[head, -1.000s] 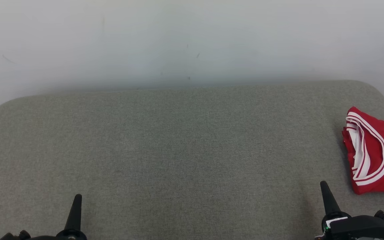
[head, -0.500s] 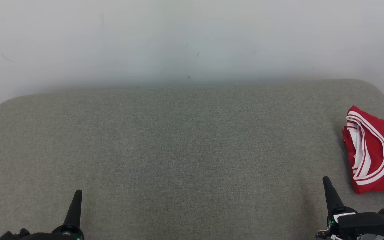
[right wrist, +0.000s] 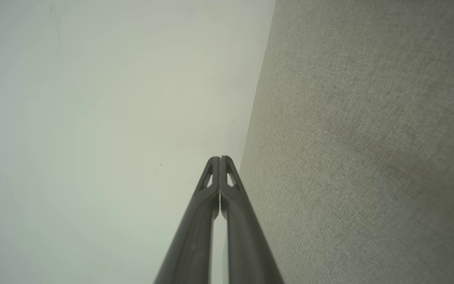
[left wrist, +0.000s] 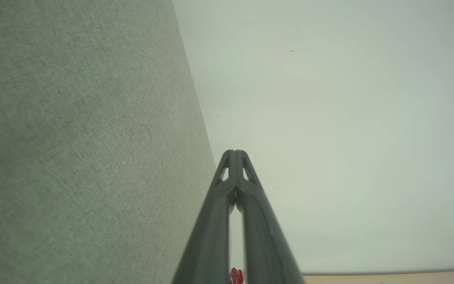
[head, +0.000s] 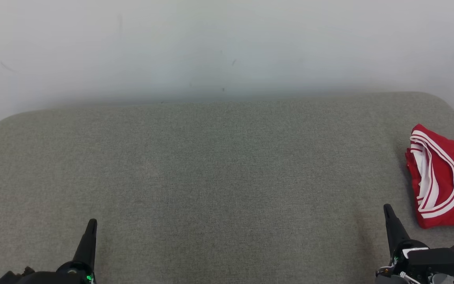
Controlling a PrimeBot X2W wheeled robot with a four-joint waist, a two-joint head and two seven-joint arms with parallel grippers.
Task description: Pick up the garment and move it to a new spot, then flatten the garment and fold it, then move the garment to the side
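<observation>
With the garment [head: 443,177] laid folded at the right edge of the cushion [head: 219,165] and the left end effector [head: 92,223] and right end effector [head: 387,208] closed empty, the task is judged nearly finished.

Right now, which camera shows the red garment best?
Head view: the garment lies folded at the right edge of the grey cushion, white stripes clear, though partly cut off by the frame. Left wrist view gives a red sliver between its fingers, likely the same. Right wrist view faces cushion and wall.
</observation>
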